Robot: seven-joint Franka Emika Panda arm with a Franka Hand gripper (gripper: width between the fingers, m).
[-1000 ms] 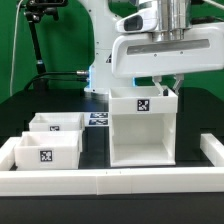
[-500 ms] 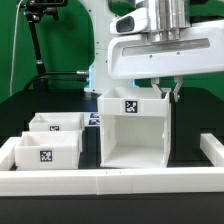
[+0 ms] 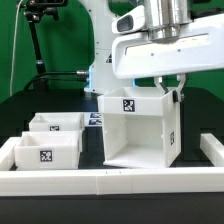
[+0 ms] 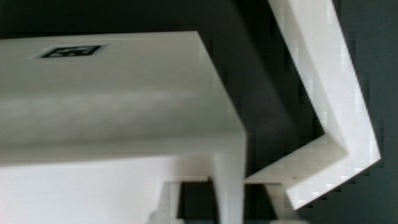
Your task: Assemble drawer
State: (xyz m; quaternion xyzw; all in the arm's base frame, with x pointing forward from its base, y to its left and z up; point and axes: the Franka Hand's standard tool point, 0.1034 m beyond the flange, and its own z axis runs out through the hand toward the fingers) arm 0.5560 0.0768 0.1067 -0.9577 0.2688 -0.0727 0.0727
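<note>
The tall white casing (image 3: pixel 135 130) stands at the middle of the table, its open front toward the camera and a square tag on its top edge. My gripper (image 3: pixel 175 92) is shut on the top of the casing's side wall on the exterior view's right. In the wrist view my gripper (image 4: pixel 222 205) has a dark finger pad on each side of the thin white wall, with the casing (image 4: pixel 107 110) spreading beyond it. Two small knobbed trays (image 3: pixel 58 123) (image 3: pixel 47 150) sit one behind the other at the exterior view's left, untouched.
Low white rim walls (image 3: pixel 110 180) fence the work area at the front and both sides; one corner shows in the wrist view (image 4: pixel 329 90). The marker board (image 3: pixel 98 119) lies flat behind the trays. A tripod stands at the back left.
The casing, held by my gripper, has turned, so its right side wall now shows at an angle. The trays have not moved.
</note>
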